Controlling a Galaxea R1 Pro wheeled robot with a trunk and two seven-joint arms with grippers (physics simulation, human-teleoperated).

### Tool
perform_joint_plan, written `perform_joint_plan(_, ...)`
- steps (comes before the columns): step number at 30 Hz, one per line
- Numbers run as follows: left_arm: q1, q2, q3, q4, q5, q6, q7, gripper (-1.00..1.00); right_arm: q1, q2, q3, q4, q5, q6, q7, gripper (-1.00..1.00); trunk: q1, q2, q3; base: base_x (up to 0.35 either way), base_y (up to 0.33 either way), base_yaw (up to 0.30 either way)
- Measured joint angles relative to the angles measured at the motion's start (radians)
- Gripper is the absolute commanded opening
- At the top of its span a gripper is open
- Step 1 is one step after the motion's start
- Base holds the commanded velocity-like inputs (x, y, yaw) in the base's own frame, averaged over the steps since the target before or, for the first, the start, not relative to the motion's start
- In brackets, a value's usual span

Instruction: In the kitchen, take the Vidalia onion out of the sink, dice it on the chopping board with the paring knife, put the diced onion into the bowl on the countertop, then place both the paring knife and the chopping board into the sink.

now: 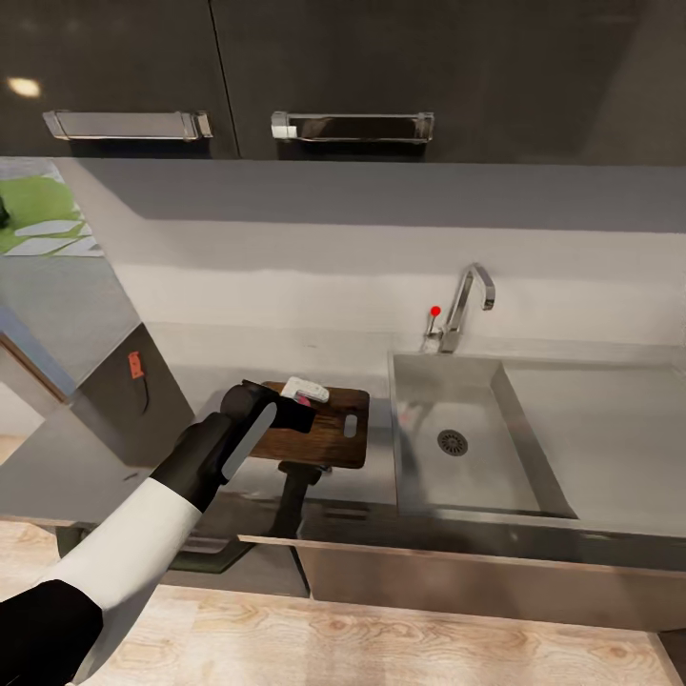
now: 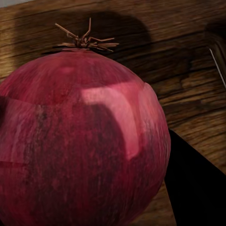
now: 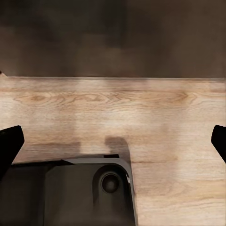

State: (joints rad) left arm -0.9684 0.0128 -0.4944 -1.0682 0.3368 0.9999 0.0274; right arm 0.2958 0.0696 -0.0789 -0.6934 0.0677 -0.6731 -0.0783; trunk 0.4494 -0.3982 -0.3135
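Observation:
The pink-red Vidalia onion is very close in the left wrist view, its dry root tuft pointing away. A dark finger presses its side and another edges in opposite. In the head view my left gripper is shut on the onion over the far part of the brown chopping board, whose slot handle faces the sink. The basin shows only its round drain. My right gripper is open, with its fingertips wide apart over the wooden floor. The bowl is out of view.
The chrome tap with a red dot stands behind the basin, and the drainboard stretches right. A small red thing with a thin dark streak lies left of the board. Dark wall cabinets hang overhead. Part of a grey base sits below the right gripper.

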Motion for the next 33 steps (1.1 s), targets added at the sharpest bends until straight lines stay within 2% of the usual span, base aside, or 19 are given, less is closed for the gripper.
perform_joint_plan(12,0.000,0.000,0.000,0.001,0.000,0.000,0.000,-1.00,0.000,0.000,0.000,0.000,0.000,0.000,0.000,1.00,0.000,0.000,0.000,0.048,-0.051,0.000)
perform_joint_plan(33,0.000,0.002,0.000,0.020,0.000,0.000,0.000,-1.00,0.000,0.000,0.000,0.000,0.000,0.000,0.000,1.00,0.000,0.000,0.000,-0.012,0.000,0.000)
